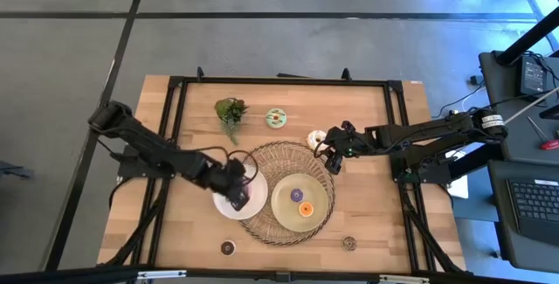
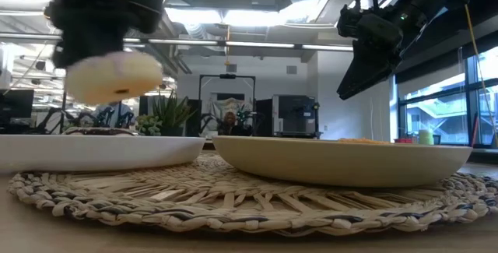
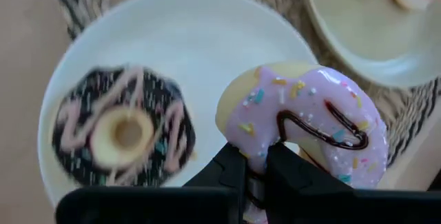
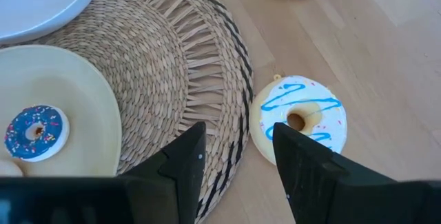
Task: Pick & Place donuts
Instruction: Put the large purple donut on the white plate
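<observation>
My left gripper (image 3: 256, 172) is shut on a lilac-iced donut (image 3: 310, 124) with a chocolate swirl and hangs over the white plate (image 1: 253, 207). On that plate lies a chocolate donut with pink stripes (image 3: 124, 134). My right gripper (image 4: 238, 141) is open above the table by the woven mat's far right edge. Its fingers stand just short of a white donut with blue drizzle (image 4: 300, 117), which lies flat on the wood. The pale-green plate (image 1: 284, 198) holds a blue-iced donut (image 4: 34, 131) and an orange one (image 1: 306, 209). My left gripper pinches the lilac donut by one side of its ring (image 3: 258, 148), between the two fingers, coming from above. The donut (image 2: 115, 75) is lifted clear of the white plate (image 2: 101, 150) and sits roughly level under the fingers.
Both plates sit on a round woven mat (image 1: 262, 157). A mint donut (image 1: 277, 118) and a green plant sprig (image 1: 230, 112) lie toward the far edge. Two brown donuts (image 1: 227, 247) (image 1: 349, 244) lie near the near edge. Bare wood shows at the table's right and left.
</observation>
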You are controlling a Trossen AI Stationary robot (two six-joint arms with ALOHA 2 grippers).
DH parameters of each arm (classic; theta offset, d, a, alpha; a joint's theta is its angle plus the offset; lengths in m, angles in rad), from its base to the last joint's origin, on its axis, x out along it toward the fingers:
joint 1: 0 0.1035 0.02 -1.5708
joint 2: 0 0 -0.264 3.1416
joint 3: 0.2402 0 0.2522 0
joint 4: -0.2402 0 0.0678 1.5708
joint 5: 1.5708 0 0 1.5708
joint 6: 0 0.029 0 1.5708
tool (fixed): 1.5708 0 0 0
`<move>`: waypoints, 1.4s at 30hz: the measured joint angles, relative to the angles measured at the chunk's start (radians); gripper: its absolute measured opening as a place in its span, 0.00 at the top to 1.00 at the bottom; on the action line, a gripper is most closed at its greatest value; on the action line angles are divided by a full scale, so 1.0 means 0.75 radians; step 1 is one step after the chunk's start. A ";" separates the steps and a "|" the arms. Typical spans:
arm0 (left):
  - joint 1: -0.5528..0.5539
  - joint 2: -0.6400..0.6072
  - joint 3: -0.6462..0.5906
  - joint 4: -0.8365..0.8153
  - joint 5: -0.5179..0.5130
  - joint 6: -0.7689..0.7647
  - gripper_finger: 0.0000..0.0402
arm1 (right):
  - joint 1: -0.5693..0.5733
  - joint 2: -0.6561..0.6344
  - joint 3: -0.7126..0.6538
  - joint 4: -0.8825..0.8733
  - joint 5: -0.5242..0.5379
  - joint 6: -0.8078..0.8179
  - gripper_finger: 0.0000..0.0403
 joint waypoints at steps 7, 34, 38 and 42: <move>0.051 0.088 0.000 0.133 0.069 0.100 0.95 | 0.000 0.000 0.000 0.000 0.000 -0.002 0.58; 0.045 0.493 0.357 -0.224 0.184 0.181 0.94 | 0.001 0.000 0.001 -0.001 0.000 -0.031 0.58; 0.045 0.488 0.357 -0.217 0.195 0.252 0.91 | 0.001 0.000 0.001 -0.001 0.000 -0.031 0.58; 0.045 0.488 0.357 -0.216 0.215 0.327 0.87 | 0.001 0.000 0.001 -0.001 0.000 -0.031 0.58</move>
